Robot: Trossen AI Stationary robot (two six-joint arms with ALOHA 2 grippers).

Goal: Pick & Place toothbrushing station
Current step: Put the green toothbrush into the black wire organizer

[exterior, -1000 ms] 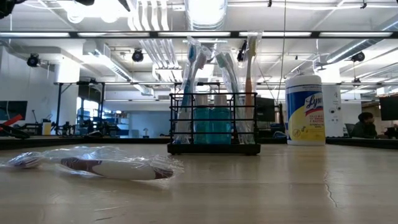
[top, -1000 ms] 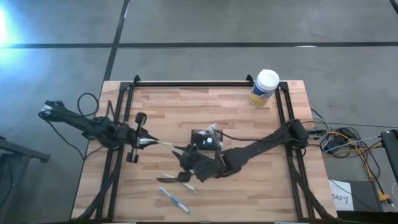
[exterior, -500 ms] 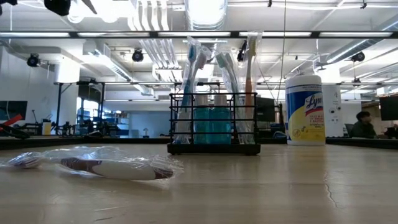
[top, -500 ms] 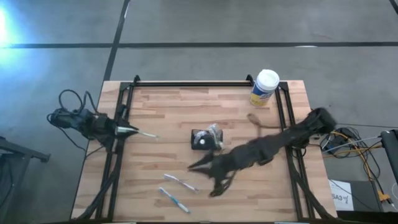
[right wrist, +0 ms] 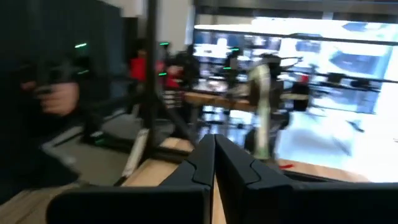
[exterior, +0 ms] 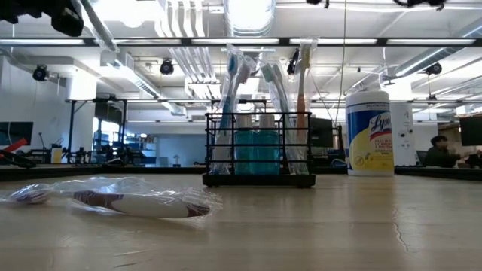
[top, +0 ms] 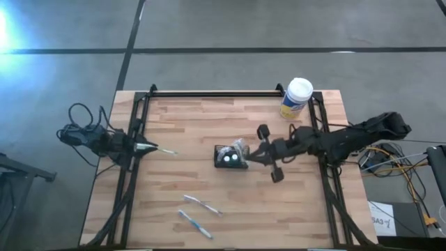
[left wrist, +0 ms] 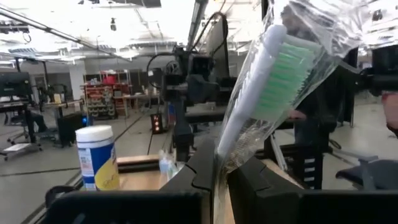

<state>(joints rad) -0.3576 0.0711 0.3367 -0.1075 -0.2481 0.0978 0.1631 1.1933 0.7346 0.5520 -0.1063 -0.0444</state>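
Observation:
The toothbrushing station (top: 230, 157) is a small black slotted holder standing on its base mid-table. In the low view the station (exterior: 260, 150) holds upright toothbrushes and teal bottles. My left gripper (top: 144, 147) is at the table's left edge, shut on a clear-wrapped toothbrush (top: 162, 150) with green bristles (left wrist: 280, 68). My right gripper (top: 249, 159) hovers level just right of the station, pointing at it. Its fingers (right wrist: 214, 152) are shut with nothing between them. I cannot tell if it touches the station. My left gripper pinches the wrapped toothbrush near its head end between the two fingers. The fingers come level from the table's left and lie along the brush. The brush sticks out past the fingertips toward the table's right, handle end free, lifted clear of the table.
Two wrapped toothbrushes (top: 202, 204) (top: 195, 223) lie flat near the front edge; one of them (exterior: 135, 199) shows in the low view. A yellow canister with a white cap (top: 296, 97) stands at the far right. A black frame (top: 209, 93) rims the table.
My right arm has swung from over the loose toothbrushes at the table's near middle toward the right and far side, and its gripper now points level at the station. The toothbrush it covered lies bare on the table. My left gripper has drawn back toward the left edge with its toothbrush.

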